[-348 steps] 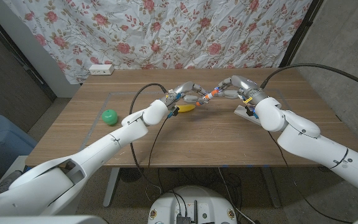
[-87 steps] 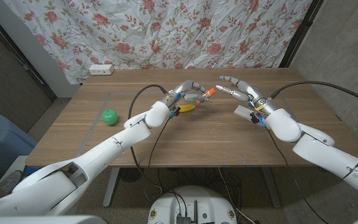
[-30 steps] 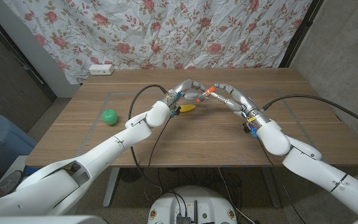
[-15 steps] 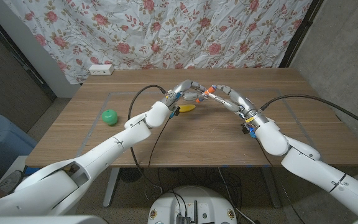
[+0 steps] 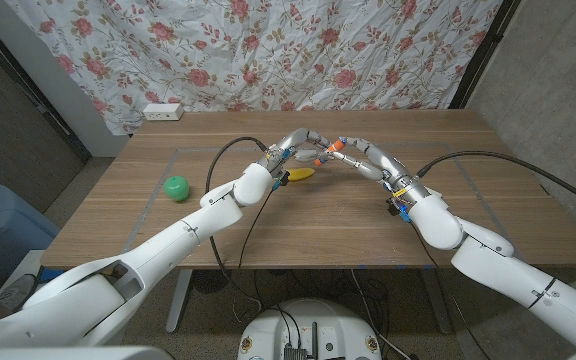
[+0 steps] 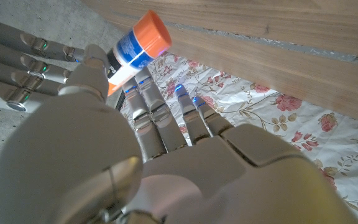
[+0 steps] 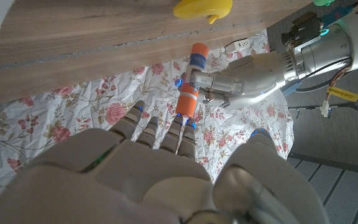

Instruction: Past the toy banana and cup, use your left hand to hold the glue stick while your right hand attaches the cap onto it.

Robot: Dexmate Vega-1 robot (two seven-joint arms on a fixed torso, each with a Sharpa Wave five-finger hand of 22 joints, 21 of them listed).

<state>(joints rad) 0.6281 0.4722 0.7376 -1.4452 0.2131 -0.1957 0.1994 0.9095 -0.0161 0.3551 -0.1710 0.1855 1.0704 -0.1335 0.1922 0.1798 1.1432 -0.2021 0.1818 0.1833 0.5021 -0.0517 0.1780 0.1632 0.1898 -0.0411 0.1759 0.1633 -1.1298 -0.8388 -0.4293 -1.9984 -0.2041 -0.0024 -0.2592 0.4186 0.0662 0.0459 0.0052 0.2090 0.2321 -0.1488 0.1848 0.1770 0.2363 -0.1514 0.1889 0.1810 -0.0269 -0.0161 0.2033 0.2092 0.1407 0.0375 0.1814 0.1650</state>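
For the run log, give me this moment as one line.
left hand: holds glue stick | right hand: fingers at stick's end | banana: on table

Both arms have glossy white rounded shells with black cables looping behind each wrist. The left hand (image 5: 303,145) and right hand (image 5: 366,157) have grey-metal segmented fingers.

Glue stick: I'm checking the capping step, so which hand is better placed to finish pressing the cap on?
Likely the right hand: its fingertips reach the orange end of the glue stick, while the left hand grips the stick's body.
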